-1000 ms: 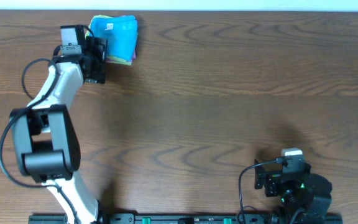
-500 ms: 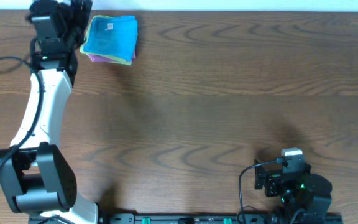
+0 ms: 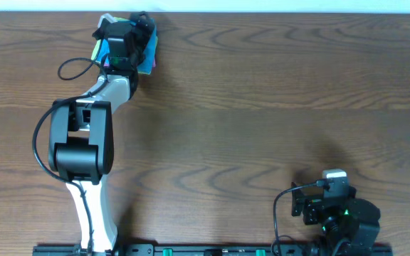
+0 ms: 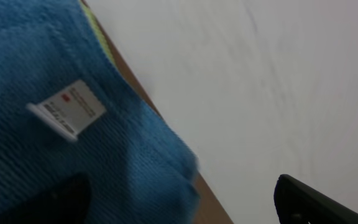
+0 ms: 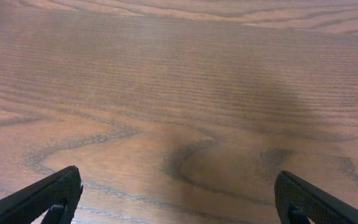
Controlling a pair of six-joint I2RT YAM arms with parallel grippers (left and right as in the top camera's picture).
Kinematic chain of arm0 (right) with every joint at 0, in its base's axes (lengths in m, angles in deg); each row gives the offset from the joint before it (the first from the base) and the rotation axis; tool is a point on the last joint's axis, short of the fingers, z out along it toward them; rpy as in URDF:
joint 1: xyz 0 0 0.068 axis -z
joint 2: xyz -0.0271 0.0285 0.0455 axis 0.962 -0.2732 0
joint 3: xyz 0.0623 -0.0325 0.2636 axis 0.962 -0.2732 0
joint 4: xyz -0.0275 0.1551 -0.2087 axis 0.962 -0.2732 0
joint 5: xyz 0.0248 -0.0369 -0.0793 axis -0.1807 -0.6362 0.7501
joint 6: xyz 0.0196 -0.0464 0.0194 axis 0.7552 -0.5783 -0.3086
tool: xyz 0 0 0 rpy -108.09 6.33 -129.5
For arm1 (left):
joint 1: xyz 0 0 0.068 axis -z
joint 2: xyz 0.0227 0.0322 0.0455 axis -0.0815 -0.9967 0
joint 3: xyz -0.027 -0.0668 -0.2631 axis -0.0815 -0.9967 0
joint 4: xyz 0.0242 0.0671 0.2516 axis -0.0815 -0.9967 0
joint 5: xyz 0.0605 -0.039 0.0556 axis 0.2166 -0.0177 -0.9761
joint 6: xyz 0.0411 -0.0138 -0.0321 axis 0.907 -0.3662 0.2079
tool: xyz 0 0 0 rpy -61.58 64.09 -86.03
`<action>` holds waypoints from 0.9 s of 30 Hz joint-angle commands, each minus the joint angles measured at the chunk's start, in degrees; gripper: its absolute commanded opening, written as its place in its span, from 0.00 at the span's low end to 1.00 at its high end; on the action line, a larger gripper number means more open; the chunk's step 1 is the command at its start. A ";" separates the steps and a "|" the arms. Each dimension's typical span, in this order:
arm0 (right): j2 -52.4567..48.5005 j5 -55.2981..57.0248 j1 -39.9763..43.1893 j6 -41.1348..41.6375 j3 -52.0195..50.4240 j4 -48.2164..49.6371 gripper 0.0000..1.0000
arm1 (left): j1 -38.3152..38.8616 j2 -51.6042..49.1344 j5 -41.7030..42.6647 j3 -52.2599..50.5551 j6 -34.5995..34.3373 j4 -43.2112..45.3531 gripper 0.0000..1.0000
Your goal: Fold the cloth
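The cloth (image 4: pixel 48 143) is sky-blue terry, folded, with a small white tag (image 4: pixel 67 111). It lies on top of a stack at the table's far left corner, and in the overhead view parts of it show on both sides of the arm. My left gripper (image 3: pixel 139 21) hovers over that stack, open. In the left wrist view the left gripper (image 4: pixel 179 208) has one dark finger (image 4: pixel 61 199) over the blue cloth and the other finger (image 4: pixel 316 202) past the table edge. My right gripper (image 5: pixel 179 205) is open over bare wood.
A lime-green cloth edge (image 4: pixel 101 37) peeks out under the blue one, and a pink edge (image 3: pixel 148 69) shows in the overhead view. The table's far edge (image 4: pixel 213 199) runs right beside the stack. The right arm (image 3: pixel 337 206) sits folded at the near right.
The left arm swung out to the far left of the stack, then back right, and now stands over it, hiding most of the cloth. The right arm has not moved.
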 commanded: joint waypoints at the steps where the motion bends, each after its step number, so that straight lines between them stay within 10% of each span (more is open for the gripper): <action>1: 0.44 -0.22 0.44 0.42 -0.26 -0.13 0.99 | -0.68 1.22 -3.78 0.48 -0.35 -0.17 0.95; 14: 0.46 -0.22 0.44 0.42 -0.26 -0.15 0.99 | -2.05 10.12 -3.74 0.48 5.49 9.73 0.95; 22: 0.44 -0.22 0.44 0.42 -0.26 -0.15 0.99 | -2.40 33.57 -2.73 0.48 9.86 -32.20 0.95; 27: 0.44 -0.22 0.44 0.42 -0.26 -0.15 0.99 | -2.40 48.72 -7.69 0.46 26.03 -51.47 0.95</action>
